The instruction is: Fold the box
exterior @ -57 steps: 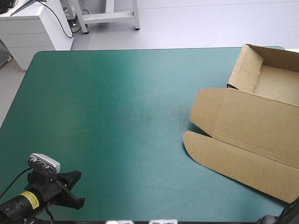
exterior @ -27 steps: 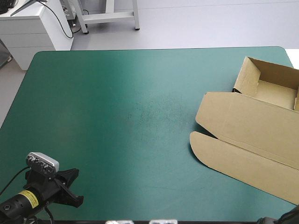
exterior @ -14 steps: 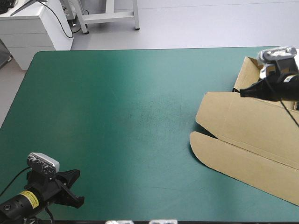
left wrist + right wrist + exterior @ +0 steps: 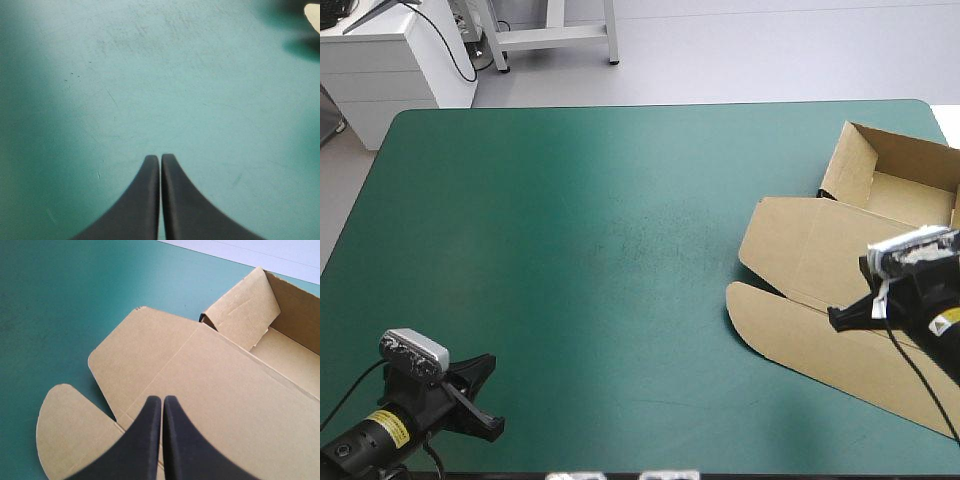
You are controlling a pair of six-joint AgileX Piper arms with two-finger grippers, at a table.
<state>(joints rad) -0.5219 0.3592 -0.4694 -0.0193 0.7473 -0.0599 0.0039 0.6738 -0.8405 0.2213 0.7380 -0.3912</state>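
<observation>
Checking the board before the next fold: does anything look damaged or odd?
Only slightly: the box has one upright flap at the tray's corner that is creased and bowed. Nothing else stands out.

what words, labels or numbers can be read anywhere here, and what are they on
Nothing here is legible.
Small yellow sticker on the left arm's wrist: print too small to read.
Small yellow sticker on the right arm's wrist: too small to read.
Brown cardboard box: no print shows in any view.
Teal-green table cover: no writing.
</observation>
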